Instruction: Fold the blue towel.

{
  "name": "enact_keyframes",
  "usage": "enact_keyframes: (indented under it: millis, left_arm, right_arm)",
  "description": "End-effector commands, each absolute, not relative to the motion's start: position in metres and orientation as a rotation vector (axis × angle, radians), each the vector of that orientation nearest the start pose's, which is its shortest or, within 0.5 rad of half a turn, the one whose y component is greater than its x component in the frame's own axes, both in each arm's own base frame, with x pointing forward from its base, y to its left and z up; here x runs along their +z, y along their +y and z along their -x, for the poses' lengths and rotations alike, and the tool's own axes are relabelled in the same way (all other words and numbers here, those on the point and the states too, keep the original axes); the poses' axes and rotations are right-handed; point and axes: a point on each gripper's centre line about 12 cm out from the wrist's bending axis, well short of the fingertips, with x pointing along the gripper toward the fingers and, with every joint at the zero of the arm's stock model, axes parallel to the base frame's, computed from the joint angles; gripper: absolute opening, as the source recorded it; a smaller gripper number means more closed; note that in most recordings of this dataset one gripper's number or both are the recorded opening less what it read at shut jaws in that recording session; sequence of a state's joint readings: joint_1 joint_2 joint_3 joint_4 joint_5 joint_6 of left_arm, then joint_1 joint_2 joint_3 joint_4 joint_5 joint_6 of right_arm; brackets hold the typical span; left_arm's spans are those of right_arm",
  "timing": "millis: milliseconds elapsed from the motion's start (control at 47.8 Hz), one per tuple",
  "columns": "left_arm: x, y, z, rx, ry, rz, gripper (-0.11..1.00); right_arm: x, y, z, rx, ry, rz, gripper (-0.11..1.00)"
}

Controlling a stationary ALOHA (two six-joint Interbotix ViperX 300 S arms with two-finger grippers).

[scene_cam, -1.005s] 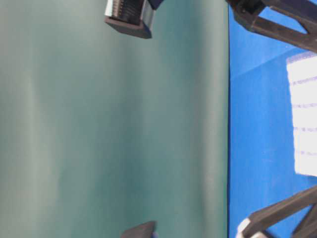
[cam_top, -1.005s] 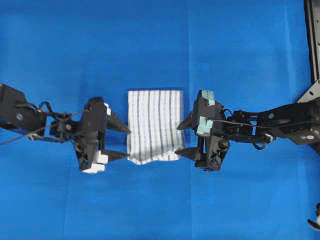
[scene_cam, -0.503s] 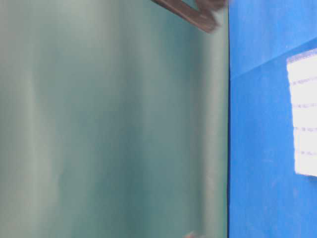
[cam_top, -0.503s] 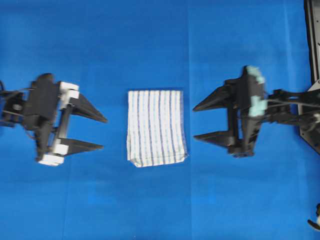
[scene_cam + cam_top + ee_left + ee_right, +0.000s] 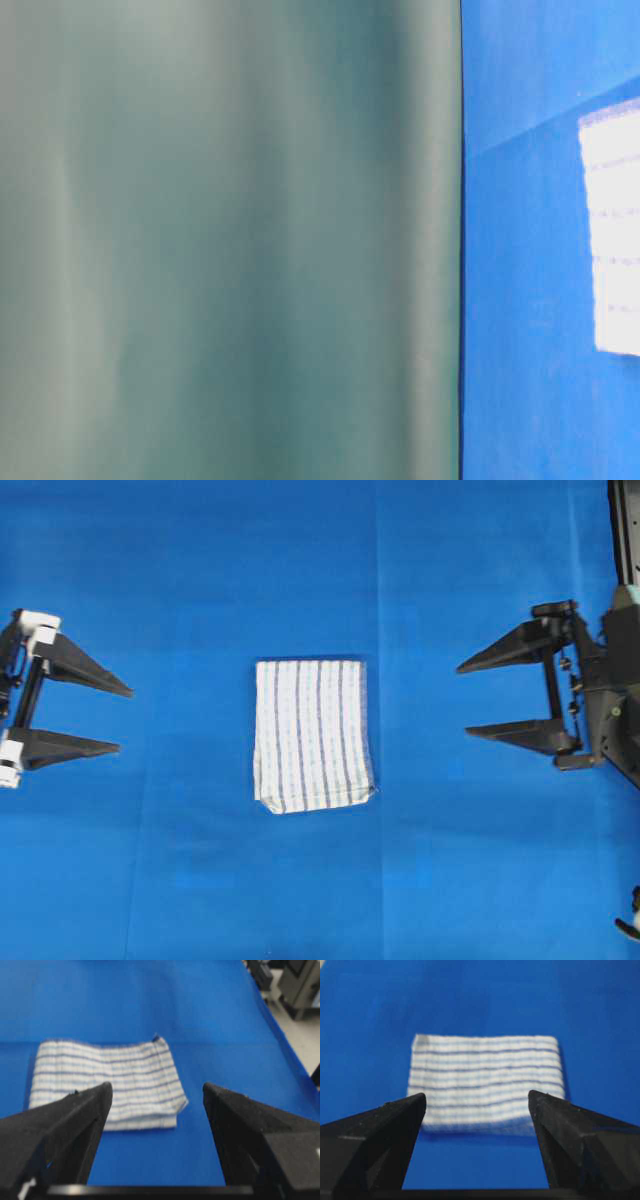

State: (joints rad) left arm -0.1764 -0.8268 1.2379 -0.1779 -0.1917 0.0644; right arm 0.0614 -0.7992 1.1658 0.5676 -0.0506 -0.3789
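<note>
Towel [image 5: 314, 734] lies in the middle of the blue table [image 5: 200, 570], already a compact folded rectangle, so the folding looks finished. Left gripper [image 5: 124, 719] and right gripper [image 5: 463, 699], well apart from it, gape wide, holding nothing.

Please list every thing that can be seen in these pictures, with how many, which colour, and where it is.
blue towel: one, white with thin dark-blue and light-blue stripes, folded into a rectangle, lying flat in the middle of the table, touched by nothing.
table covering: one, plain blue, under everything in the overhead view.
backdrop: one, dull green, filling most of the table-level view.
metal frame: one, dark and grey, at the upper right edge of the overhead view.
left tool: one, black with white parts, far left, open, empty, apart from the towel.
right tool: one, black, far right, open, empty, apart from the towel.
</note>
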Motion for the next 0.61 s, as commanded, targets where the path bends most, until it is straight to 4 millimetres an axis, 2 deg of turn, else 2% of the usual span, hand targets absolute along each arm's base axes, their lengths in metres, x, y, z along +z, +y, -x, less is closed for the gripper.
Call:
enact_keyframes:
  millis: [0, 272, 586]
  left_arm:
    - [0.229, -0.031, -0.2, -0.127, 0.205, 0.083, 0.68]
    - [0.21, -0.028, -0.183, -0.126, 0.219, 0.082, 0.68]
    - [0.188, -0.021, -0.17, -0.097, 0.227, 0.081, 0.68]
  right_arm:
    - [0.233, 0.006, -0.211, -0.01, 0.3, -0.157, 0.87]
    - [0.206, 0.0, -0.187, -0.047, 0.279, -0.14, 0.87]
    - [0.182, -0.004, -0.179, -0.084, 0.312, -0.138, 0.87]
